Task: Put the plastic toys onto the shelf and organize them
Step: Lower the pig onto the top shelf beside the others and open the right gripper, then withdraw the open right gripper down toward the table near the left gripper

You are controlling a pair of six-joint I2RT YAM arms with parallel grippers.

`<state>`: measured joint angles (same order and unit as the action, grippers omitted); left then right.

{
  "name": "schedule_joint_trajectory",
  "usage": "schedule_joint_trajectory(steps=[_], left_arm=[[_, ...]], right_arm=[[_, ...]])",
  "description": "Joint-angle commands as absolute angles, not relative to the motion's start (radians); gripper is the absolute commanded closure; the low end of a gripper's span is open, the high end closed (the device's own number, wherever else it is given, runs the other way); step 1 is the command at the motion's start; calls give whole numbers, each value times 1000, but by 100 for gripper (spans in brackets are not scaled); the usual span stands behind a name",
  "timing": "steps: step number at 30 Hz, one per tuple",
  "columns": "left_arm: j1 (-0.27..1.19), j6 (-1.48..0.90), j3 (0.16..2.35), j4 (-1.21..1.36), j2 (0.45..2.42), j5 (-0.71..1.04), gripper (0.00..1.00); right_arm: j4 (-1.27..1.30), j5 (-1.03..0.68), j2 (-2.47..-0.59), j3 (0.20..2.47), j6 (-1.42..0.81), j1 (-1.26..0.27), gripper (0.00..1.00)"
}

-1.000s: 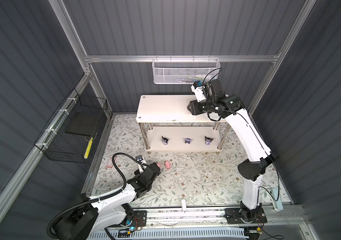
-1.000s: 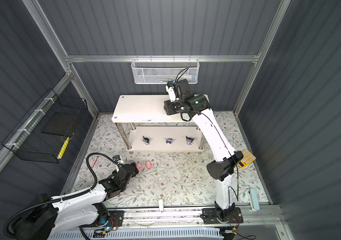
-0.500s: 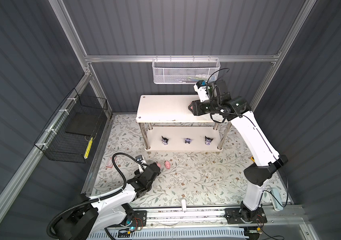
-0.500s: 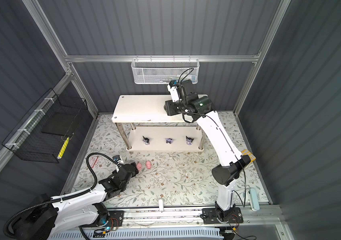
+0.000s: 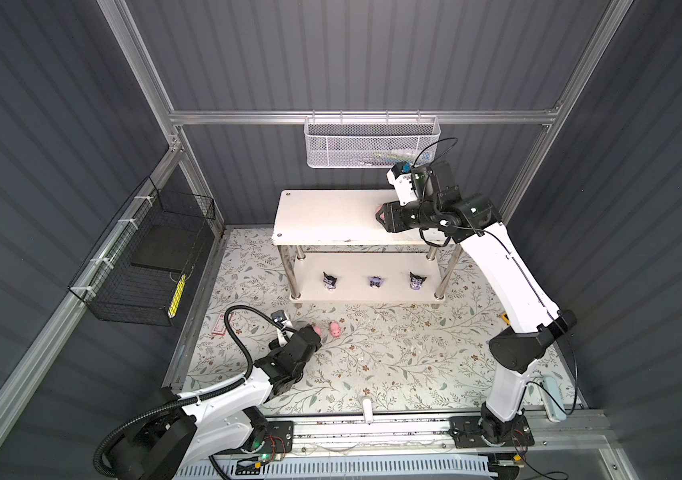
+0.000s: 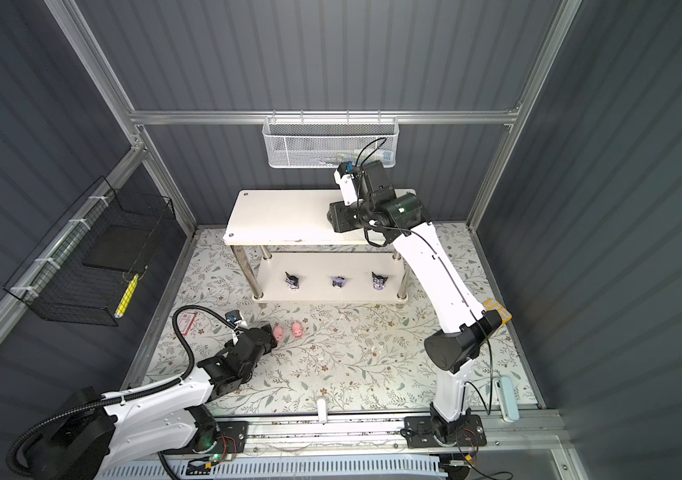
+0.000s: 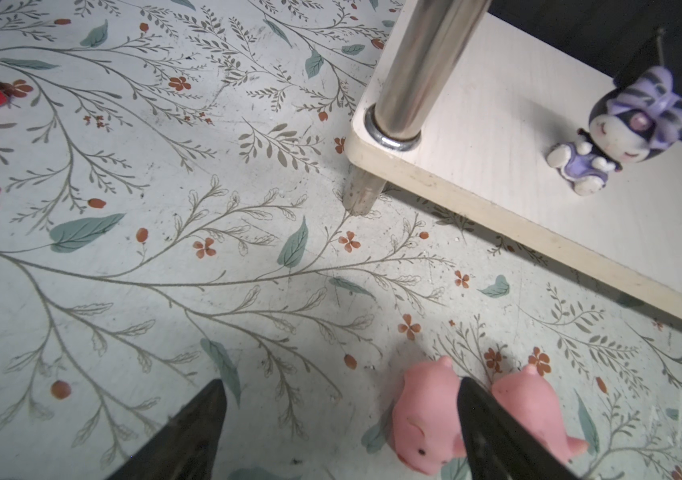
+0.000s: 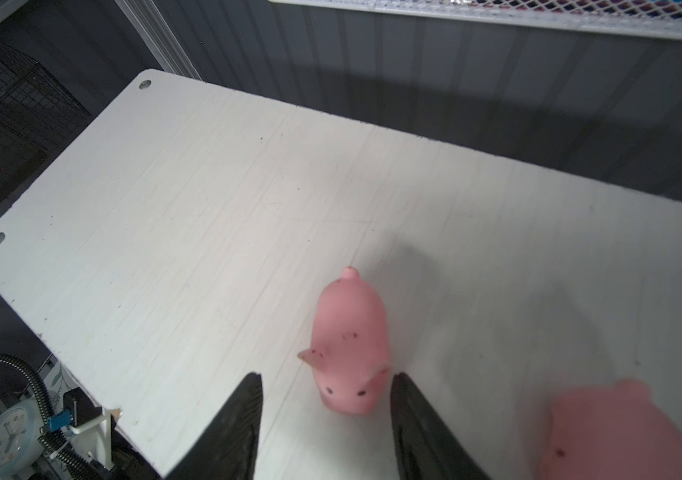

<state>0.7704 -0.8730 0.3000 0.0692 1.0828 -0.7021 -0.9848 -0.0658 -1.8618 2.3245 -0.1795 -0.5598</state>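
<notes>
Pigs are what matters here. Two lie side by side on the mat [image 5: 393,357] in front of the shelf [image 5: 322,216], and the left gripper [image 7: 340,384] is down among them, jaws spread wide and holding nothing. In the left wrist view the near pig [image 7: 426,419] lies inside the gap, tight against one finger [image 7: 497,436] and well apart from the other. Its body runs along the fingers, snout toward the wrist. The far pig [image 7: 530,411] lies just outside that same finger, so I'd guess a close would catch the near pig alone, off-centre. The left arm is plainly the nearer one. The right gripper [image 8: 326,376] is up over the top board, jaws parted and gripping nothing. The top pig [image 8: 347,332] stands free at its tips, and another pig [image 8: 605,432] stands beside it. Three purple figures [image 5: 375,281] stand in a row on the lower board.
</notes>
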Motion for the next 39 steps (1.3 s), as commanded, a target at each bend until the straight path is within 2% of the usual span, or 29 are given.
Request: schedule_joint_trajectory(steps=[1, 6, 16, 22, 26, 33, 39], left_arm=[[762, -875, 299, 63, 1071, -698, 13], [761, -871, 306, 40, 1053, -705, 13], [759, -839, 331, 9, 1044, -686, 13], [759, -783, 372, 1, 1086, -614, 13], [758, -750, 396, 4, 1117, -587, 13], [754, -741, 438, 15, 1186, -541, 12], [754, -713, 470, 6, 1224, -538, 11]], right_arm=[[-948, -46, -1802, 2309, -186, -566, 48], [-866, -106, -1695, 2216, -174, -567, 47], [-495, -291, -1269, 1672, -94, -581, 46], [-402, -376, -988, 1323, -86, -647, 45], [-404, -373, -861, 1112, -127, -690, 45], [-193, -393, -776, 701, -340, -713, 45], [-60, -416, -850, 549, -396, -716, 45]])
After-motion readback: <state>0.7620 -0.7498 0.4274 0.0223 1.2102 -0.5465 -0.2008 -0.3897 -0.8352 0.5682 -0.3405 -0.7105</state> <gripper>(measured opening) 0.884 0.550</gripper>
